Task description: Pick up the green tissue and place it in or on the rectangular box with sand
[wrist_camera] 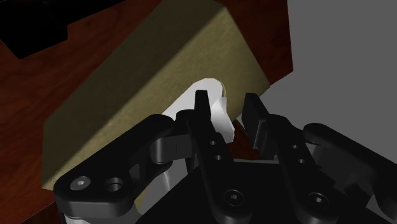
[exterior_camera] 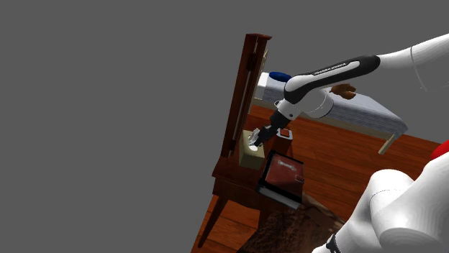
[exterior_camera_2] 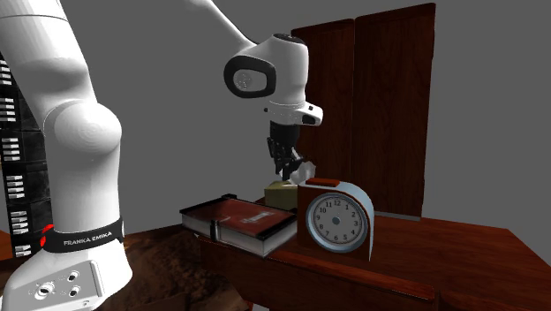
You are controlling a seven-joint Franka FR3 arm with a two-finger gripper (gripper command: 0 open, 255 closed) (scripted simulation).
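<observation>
I'm seeing the fingers (wrist_camera: 203, 121) standing slightly apart above the tan box (wrist_camera: 127, 89), the white tissue (wrist_camera: 221, 118) brushing one, unclasped. Placement is not yet done, with the grasp still remaining.

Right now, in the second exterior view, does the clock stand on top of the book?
No, the clock stands on the wooden table itself, beside the book.

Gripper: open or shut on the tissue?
Open. Wrist view: the gripper has its fingers apart; the white tissue lies against one, clear of the other, over the tan box.
</observation>
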